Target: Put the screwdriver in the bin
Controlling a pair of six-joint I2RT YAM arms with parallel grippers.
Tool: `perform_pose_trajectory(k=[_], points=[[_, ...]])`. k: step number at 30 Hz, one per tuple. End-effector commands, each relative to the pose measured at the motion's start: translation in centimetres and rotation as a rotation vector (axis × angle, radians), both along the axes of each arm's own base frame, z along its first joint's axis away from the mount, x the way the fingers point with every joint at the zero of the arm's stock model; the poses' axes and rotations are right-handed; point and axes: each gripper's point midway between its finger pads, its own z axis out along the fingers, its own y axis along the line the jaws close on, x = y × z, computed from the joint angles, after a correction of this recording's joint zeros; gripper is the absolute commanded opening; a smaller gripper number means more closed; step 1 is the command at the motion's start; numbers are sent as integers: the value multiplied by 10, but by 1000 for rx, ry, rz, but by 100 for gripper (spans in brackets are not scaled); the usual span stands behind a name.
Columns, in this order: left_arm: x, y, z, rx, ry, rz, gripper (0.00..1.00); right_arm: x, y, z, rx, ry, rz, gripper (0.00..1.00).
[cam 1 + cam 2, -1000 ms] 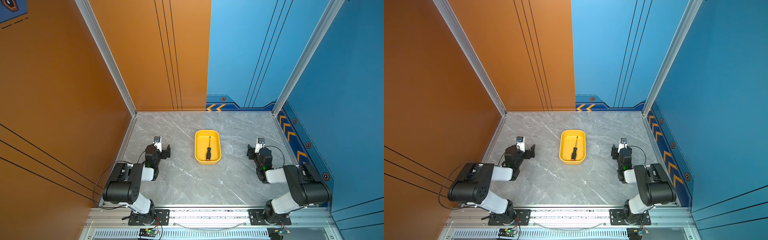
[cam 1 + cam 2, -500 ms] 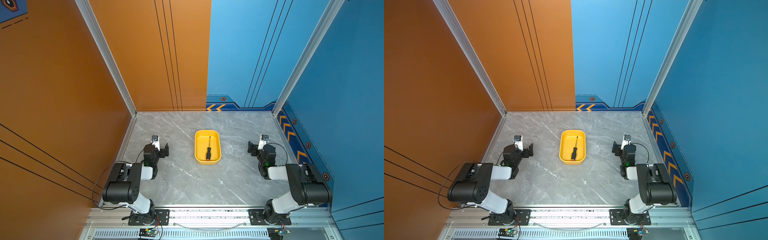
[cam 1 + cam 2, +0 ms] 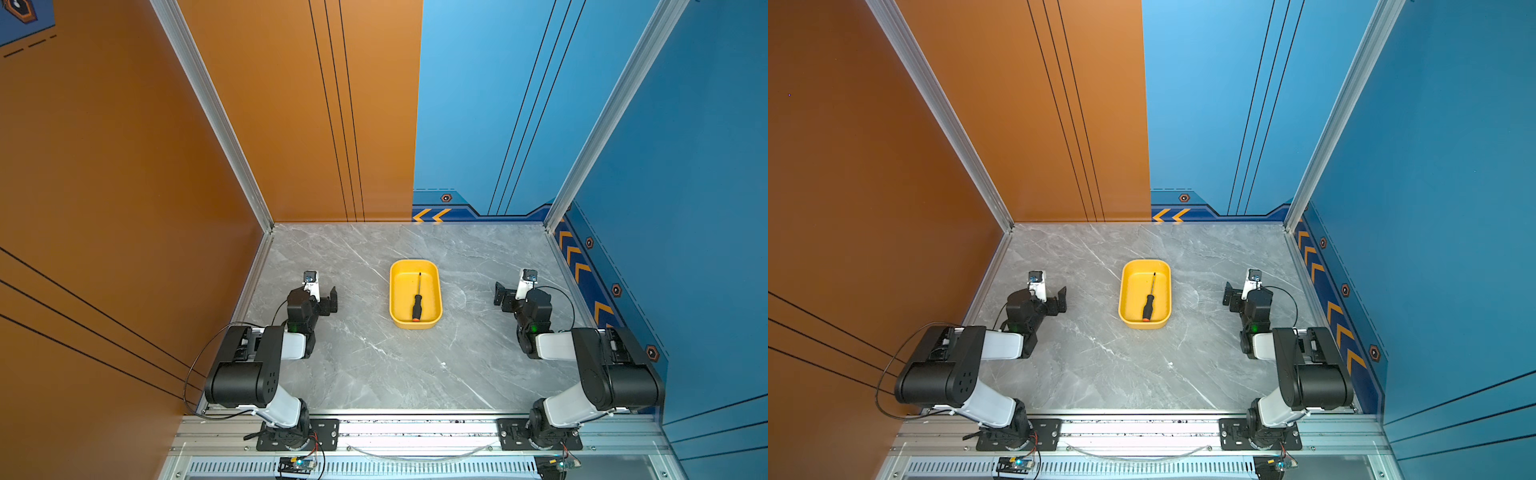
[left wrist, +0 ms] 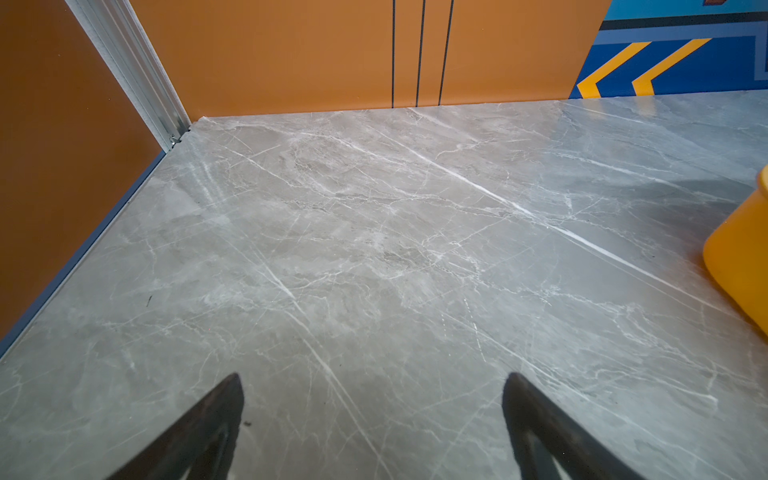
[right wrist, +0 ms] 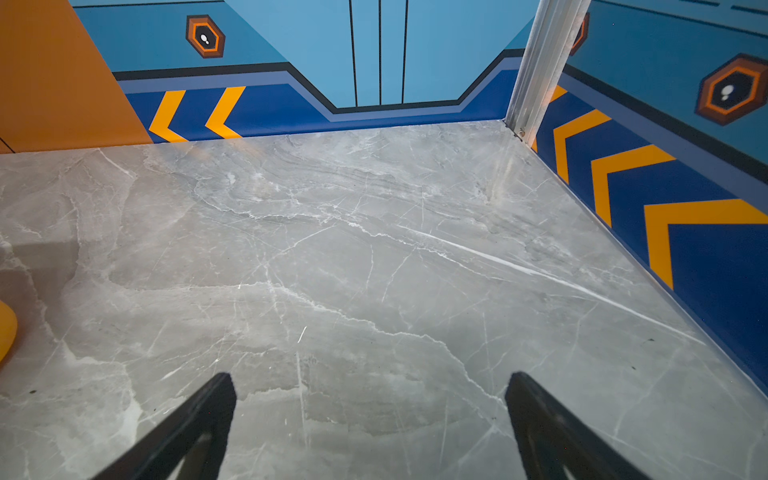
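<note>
Top views, both: yellow bin (image 3: 415, 324) (image 3: 1144, 323) sits mid-counter (image 3: 374, 365), long side running 12 to 6 o'clock.

Screwdriver (image 3: 417, 297) (image 3: 1150, 297) lies flat inside the bin, on its floor. The thin dark shaft points toward 12 o'clock, a hair toward 1. The black handle and orange butt end point toward 6 o'clock, with the butt close to the near wall; whether it touches the wall, cannot tell. Neither gripper is near it.

Left gripper (image 3: 315, 293) is at 9 o'clock of the bin, well apart from it and facing 12 o'clock. Right gripper (image 3: 517, 293) is at 3 o'clock of the bin, also well apart, in a mirrored pose. Both arms are folded back toward the 6 o'clock edge of the counter.

Left wrist view: two dark fingertips (image 4: 226, 399) stand far apart, so the jaws are wide. Only grey veined marble shows between them. A rounded corner of the bin's yellow wall (image 4: 739, 249) shows at the frame edge, clear of the jaws.

Right wrist view: fingertips (image 5: 218, 397) are spread the same way. The jaws are wide, with bare counter between them. A small yellow sliver of the bin (image 5: 6, 328) shows at the frame edge, apart from the jaws.
</note>
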Motion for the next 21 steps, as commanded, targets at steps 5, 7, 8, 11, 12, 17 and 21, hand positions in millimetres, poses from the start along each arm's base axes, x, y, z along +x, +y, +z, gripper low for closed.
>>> perform_pose_trajectory(k=[5, 7, 8, 11, 12, 17, 21], points=[[2, 1, 1, -11, -1, 10, 98, 1, 3, -3, 5, 13, 5, 100], [2, 1, 1, -11, 0, 9, 98, 1, 3, -3, 2, 12, 5, 100], [2, 1, 1, -11, -1, 12, 98, 1, 3, -3, 1, 12, 5, 100], [2, 1, 2, -10, -1, 11, 98, 1, 3, -3, 2, 14, 6, 100], [2, 1, 1, -11, -1, 11, 98, 1, 3, -4, 3, 16, 7, 100], [2, 1, 1, -10, 1, 11, 98, 2, 3, -2, 9, 12, 11, 100], [2, 1, 2, -11, -3, 10, 98, 1, 3, -3, 10, 13, 11, 100]])
